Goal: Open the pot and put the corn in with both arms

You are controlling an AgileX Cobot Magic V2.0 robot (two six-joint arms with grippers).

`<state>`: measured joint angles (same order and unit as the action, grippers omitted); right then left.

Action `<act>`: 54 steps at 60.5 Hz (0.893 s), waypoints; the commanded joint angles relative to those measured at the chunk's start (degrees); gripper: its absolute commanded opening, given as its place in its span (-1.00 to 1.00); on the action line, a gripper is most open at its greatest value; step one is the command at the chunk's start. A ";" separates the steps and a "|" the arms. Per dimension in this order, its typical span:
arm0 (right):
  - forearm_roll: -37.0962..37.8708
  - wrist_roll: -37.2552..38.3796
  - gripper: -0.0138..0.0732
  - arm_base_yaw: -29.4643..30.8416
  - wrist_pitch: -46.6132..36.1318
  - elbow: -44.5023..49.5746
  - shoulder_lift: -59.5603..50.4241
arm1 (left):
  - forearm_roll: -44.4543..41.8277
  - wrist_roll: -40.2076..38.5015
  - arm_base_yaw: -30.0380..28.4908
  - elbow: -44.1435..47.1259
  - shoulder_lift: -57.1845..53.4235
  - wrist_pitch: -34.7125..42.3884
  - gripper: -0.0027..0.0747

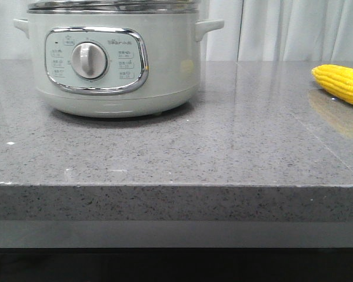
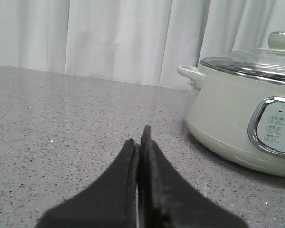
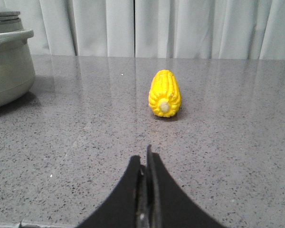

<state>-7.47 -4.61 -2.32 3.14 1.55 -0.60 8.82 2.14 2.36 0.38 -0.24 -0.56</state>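
Note:
The pale mint-white pot (image 1: 115, 64) stands at the back left of the grey stone table with its glass lid on; it also shows in the left wrist view (image 2: 247, 118) and at the edge of the right wrist view (image 3: 7, 61). The lid's knob (image 2: 281, 40) is on top. The yellow corn (image 1: 341, 83) lies on the table at the far right, seen end-on in the right wrist view (image 3: 165, 93). My left gripper (image 2: 139, 140) is shut and empty, low over the table, apart from the pot. My right gripper (image 3: 145, 159) is shut and empty, short of the corn. Neither gripper shows in the front view.
The grey speckled table (image 1: 176, 147) has its front edge near the camera. White curtains (image 1: 294, 29) hang behind the table.

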 commanded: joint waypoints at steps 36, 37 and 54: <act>-0.03 -0.33 -0.84 0.42 -4.85 -0.02 -1.35 | 0.51 -0.02 0.51 0.23 -1.10 4.54 -0.98; -0.03 -0.33 -0.84 0.42 -4.85 -0.02 -1.35 | 0.51 -0.02 0.51 0.23 -1.10 4.54 -0.98; -1.87 -0.33 -0.84 0.42 -4.82 -0.74 -1.35 | -0.84 -0.02 0.51 -0.61 -1.10 6.75 -0.98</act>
<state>-8.08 -4.61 -2.32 3.14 1.55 -0.60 8.25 2.14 2.36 0.38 -0.24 0.49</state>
